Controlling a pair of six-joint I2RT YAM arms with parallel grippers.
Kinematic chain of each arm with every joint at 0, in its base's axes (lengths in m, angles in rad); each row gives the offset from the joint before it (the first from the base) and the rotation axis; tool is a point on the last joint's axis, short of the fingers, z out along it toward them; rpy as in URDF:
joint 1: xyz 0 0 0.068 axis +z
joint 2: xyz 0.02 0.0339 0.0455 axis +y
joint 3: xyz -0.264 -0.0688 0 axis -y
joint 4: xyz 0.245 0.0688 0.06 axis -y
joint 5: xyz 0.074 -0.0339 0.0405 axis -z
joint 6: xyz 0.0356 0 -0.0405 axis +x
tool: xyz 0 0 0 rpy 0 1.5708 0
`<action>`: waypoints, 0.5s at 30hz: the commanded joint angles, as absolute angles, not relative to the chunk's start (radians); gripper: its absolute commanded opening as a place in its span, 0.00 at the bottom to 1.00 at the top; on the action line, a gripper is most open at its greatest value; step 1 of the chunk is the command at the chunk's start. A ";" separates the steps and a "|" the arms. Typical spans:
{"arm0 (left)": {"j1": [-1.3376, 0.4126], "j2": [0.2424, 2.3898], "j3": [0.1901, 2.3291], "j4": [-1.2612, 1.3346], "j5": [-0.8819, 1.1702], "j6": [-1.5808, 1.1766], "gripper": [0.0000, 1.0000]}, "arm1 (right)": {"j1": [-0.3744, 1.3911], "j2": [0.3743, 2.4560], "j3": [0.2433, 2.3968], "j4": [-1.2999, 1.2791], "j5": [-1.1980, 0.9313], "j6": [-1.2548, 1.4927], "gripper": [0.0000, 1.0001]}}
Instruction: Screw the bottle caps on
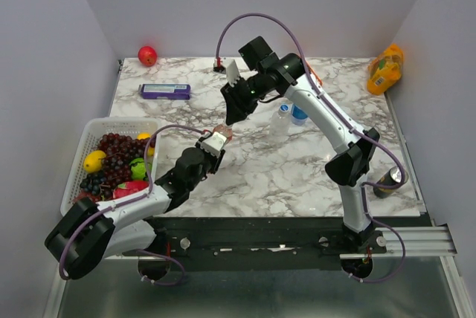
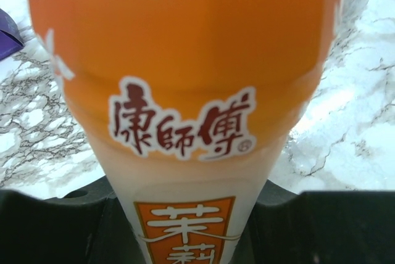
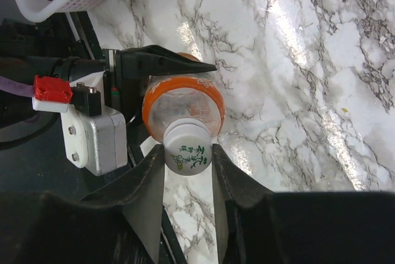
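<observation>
The white cap (image 3: 187,147) is sitting on the mouth of the orange bottle (image 3: 182,100). Your right gripper (image 3: 188,153) is pinching it, with one finger pressing on each side, so its jaws are standing narrow with the cap between them. Your left gripper (image 1: 214,144) is hugging the body of that same bottle, jaws closed tight on it. In the left wrist view the orange label with red writing is filling almost the whole picture. In the top view the bottle is hanging over the marble table (image 1: 282,173), a little to the 9 o'clock side of the table's middle. Its cap end is pointing toward 1 o'clock, up at your right gripper. From there, toward 2 o'clock, a clear bottle (image 1: 282,115) is standing under your right arm, and a blue bottle (image 1: 299,115) is standing just beside it at its 3 o'clock. From up here you can see a blue cap sitting on the clear one, but cannot tell if a cap is sitting on the blue one. A purple box (image 1: 165,91) is lying at 10 o'clock on the table, and a red fruit (image 1: 147,55) is resting in the 11 o'clock corner. A yellow-orange pouch (image 1: 385,69) is leaning in the 1 o'clock corner. A dark can (image 1: 388,180) is standing at the 4 o'clock edge. A white basket (image 1: 78,158) full of fruit is sitting at 8 o'clock, next to your left arm.
</observation>
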State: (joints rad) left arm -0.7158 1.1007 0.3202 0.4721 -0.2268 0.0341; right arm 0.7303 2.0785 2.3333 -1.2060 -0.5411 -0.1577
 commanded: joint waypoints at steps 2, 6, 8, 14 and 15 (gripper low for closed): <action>-0.712 1.054 0.403 0.552 -0.304 -0.043 0.00 | 0.778 2.062 2.368 -1.379 -0.483 -0.181 0.47; -0.710 1.054 0.406 0.506 -0.298 -0.061 0.00 | 0.776 2.014 2.353 -1.394 -0.485 -0.204 0.69; -0.710 1.055 0.410 0.488 -0.292 -0.071 0.00 | 0.776 1.994 2.352 -1.402 -0.471 -0.232 0.79; -0.710 1.042 0.434 0.430 -0.268 -0.089 0.00 | 0.773 1.901 2.318 -1.410 -0.381 -0.357 0.93; -0.709 1.039 0.437 0.420 -0.252 -0.089 0.00 | 0.767 1.888 2.313 -1.404 -0.365 -0.373 0.95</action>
State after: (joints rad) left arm -0.7128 1.0645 0.3988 0.4610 -0.2543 -0.0578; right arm 0.7769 1.9770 2.3245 -1.3254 -0.4484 -0.2642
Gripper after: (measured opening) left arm 0.485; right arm 0.917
